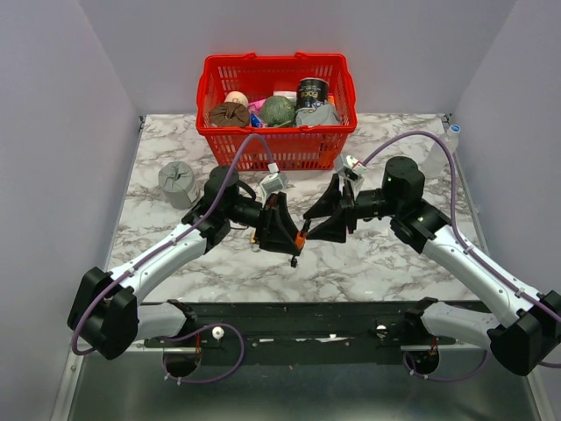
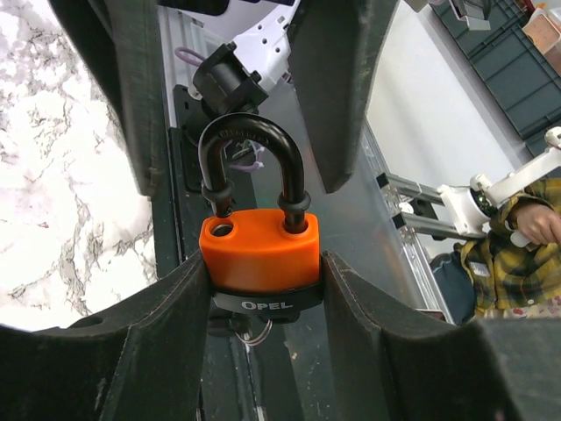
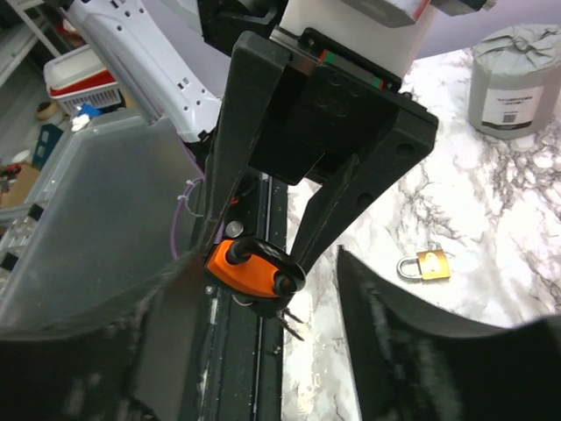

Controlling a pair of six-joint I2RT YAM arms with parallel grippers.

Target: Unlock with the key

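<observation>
My left gripper [image 1: 292, 233] is shut on the orange-and-black padlock [image 2: 259, 255] and holds it above the table. The padlock's black shackle [image 2: 251, 158] points up in the left wrist view. The shackle's left leg seems to end just above its hole. The key [image 2: 230, 326], black-headed with a wire ring, sticks out under the padlock; it also shows in the top view [image 1: 294, 260] and the right wrist view [image 3: 291, 321]. My right gripper [image 1: 316, 223] is open and empty, facing the padlock [image 3: 248, 268] with its fingers [image 2: 340, 88] either side of the shackle, not touching.
A small brass padlock [image 3: 427, 264] lies on the marble table. A grey roll [image 1: 178, 182] stands at the left. A red basket [image 1: 276, 140] with several items sits at the back. A clear bottle [image 1: 445, 146] stands at the right edge.
</observation>
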